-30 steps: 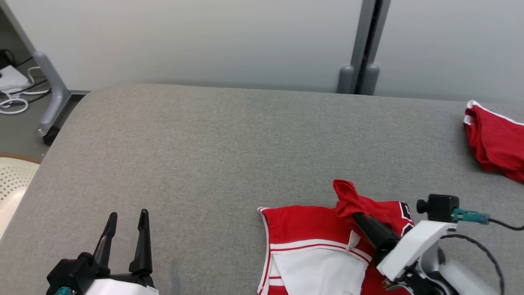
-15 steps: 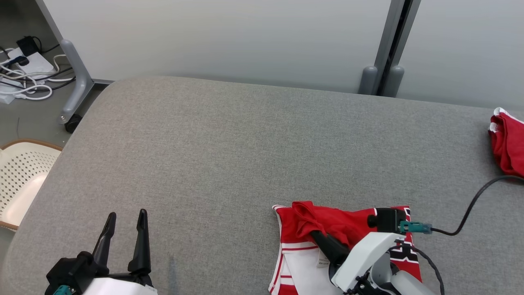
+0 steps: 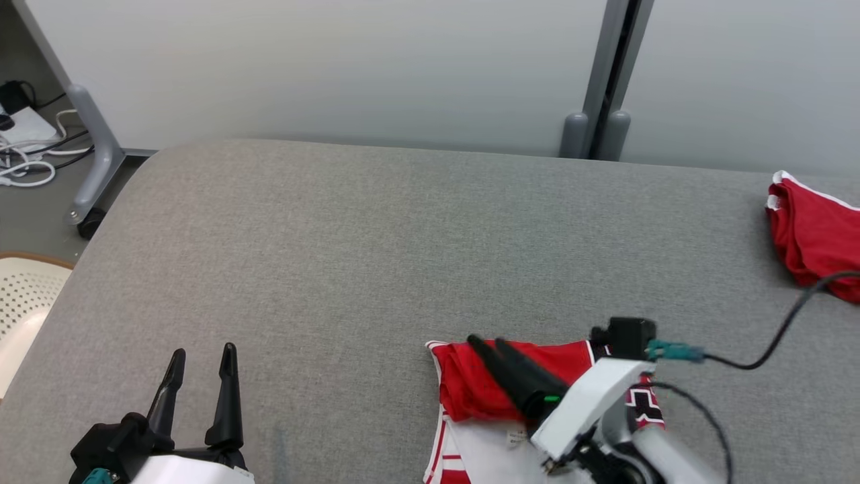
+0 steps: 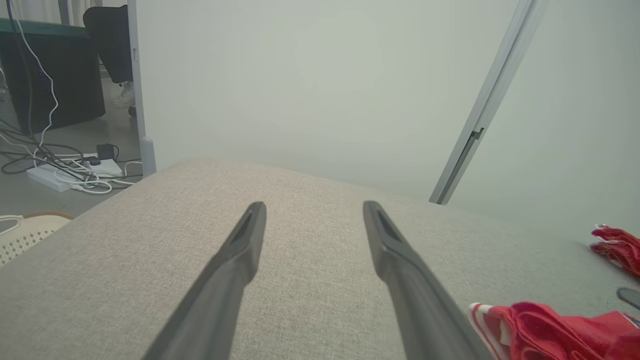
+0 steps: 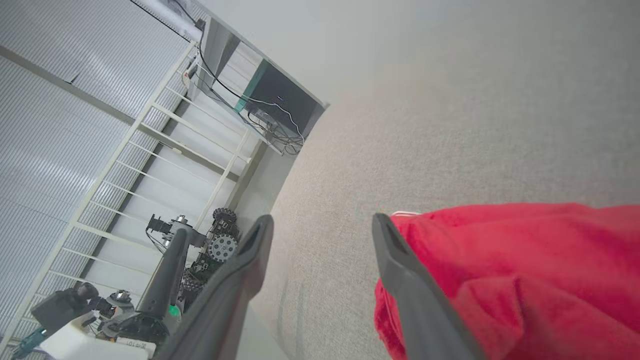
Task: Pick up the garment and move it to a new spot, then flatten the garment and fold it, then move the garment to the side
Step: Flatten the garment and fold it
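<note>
Near the front edge of the grey table [image 3: 336, 255], R side, the garment [image 3: 470, 393] lies w/ its red flap now folded over toward the left. A sec ago the right gripper [image 3: 485, 343] was clamped on that flap; it's let go, fingers apart just over the cloth, prob. not touching. Off to the left, the left gripper [image 3: 203, 349] idles, fingers spread. One fold looks done; more folding, then the move aside.

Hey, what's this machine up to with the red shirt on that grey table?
A two-armed robot is folding a red and white garment on a grey padded table. Its right gripper sits over the garment's folded top part, fingers spread open, gripping nothing. The left gripper hangs off to the side, also open and empty. Another red garment lies at the table's far right.
</note>
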Tool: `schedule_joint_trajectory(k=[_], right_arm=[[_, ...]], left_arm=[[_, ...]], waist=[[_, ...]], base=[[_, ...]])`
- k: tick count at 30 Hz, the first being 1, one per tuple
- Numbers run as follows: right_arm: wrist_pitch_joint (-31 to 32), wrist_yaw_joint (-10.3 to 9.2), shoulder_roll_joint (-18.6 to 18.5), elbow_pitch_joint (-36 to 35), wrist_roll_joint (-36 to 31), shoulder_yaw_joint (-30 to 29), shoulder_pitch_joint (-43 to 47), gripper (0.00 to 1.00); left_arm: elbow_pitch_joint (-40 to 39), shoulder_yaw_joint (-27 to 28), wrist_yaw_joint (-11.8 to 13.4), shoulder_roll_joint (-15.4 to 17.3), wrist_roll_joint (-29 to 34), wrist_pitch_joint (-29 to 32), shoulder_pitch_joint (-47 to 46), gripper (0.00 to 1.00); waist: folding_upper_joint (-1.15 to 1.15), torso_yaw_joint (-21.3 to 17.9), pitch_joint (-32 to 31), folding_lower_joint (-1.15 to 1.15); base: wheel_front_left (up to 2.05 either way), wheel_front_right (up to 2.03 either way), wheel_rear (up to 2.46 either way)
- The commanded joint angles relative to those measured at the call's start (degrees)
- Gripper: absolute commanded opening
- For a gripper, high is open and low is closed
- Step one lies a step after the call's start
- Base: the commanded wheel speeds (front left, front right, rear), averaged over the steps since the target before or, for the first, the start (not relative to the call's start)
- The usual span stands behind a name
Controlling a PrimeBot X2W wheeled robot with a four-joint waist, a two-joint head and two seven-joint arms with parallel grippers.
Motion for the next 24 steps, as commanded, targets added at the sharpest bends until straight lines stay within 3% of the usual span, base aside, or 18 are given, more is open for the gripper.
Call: schedule_joint_trajectory(k=[1, 6, 11, 16, 24], right_arm=[[0.33, 0.05, -2.72, -3.01, 0.73, -1.65, -0.03, 1.0], [1.33, 0.05, -10.2, -9.16, -1.06, -7.83, 1.35, 1.0], [2.38, 0.05, -14.66, -8.46, -5.11, -13.81, 2.84, 1.0], [4.55, 0.05, -13.75, -4.1, -8.91, -18.77, 4.77, 1.0], [12.1, 0.06, -8.75, 4.44, -8.45, -20.19, 4.87, 1.0]], left_arm=[[-0.4, 0.36, -0.13, 0.16, -0.06, -0.09, -0.47, 1.0], [-0.91, 0.37, -0.12, 0.17, -0.1, -0.08, 0.46, 1.0], [-1.14, -0.31, -0.12, 0.18, -0.36, -0.08, 0.81, 1.0], [-1.14, -0.75, 0.05, 0.16, -0.35, -0.09, 0.78, 1.0], [-0.71, -1.29, -0.14, 0.16, 0.09, -0.08, -0.03, 1.0]], waist=[[0.0, -0.99, -0.54, 0.0], [0.0, -2.51, -1.19, 0.0], [0.0, -2.93, -1.41, 0.0], [0.0, -2.96, -1.57, 0.0], [0.0, -1.92, -1.35, 0.0]], base=[[0.0, 0.0, 0.0], [0.0, 0.0, 0.0], [0.0, 0.0, 0.0], [0.0, 0.0, 0.0], [0.0, 0.0, 0.0]])
